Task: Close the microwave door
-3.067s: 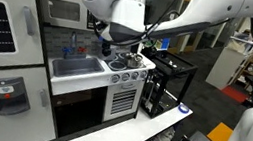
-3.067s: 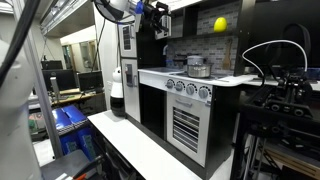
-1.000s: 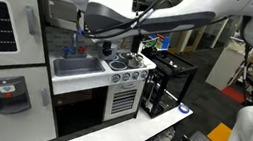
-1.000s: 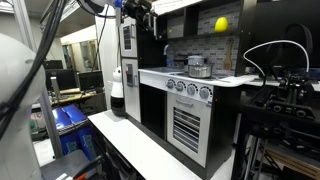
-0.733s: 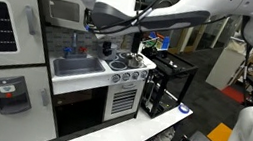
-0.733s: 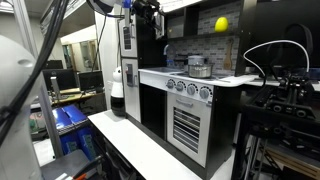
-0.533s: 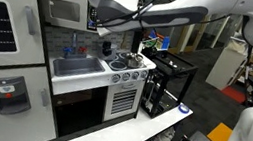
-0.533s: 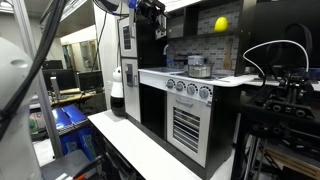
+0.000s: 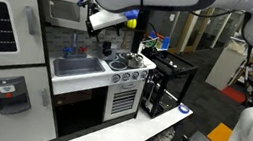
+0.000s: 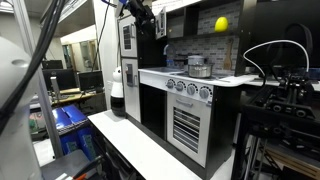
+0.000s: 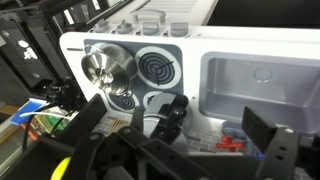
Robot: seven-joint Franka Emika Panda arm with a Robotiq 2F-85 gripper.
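Observation:
The microwave door (image 9: 63, 10), a light-grey frame round a dark window, sits at the top of the toy kitchen and faces front. I cannot tell whether it lies flush. My gripper (image 9: 99, 22) hangs just off its right edge, high over the stove. In an exterior view the gripper (image 10: 143, 14) is up at the kitchen's top. In the wrist view the gripper (image 11: 176, 136) is open, its dark fingers (image 11: 268, 140) spread wide with nothing between them. The microwave is out of the wrist view.
Under the gripper are the stove top (image 11: 150, 68) with a metal pot (image 11: 104, 70) and the sink (image 11: 262, 84). The white fridge door (image 9: 2, 27) stands to one side of the microwave, the white oven door (image 9: 80, 109) is below, and a black frame (image 9: 168, 82) stands beside the kitchen.
The arm has swung; its bulky white body has left the front of the microwave. The gripper now sits slightly lower, by the door's right edge.

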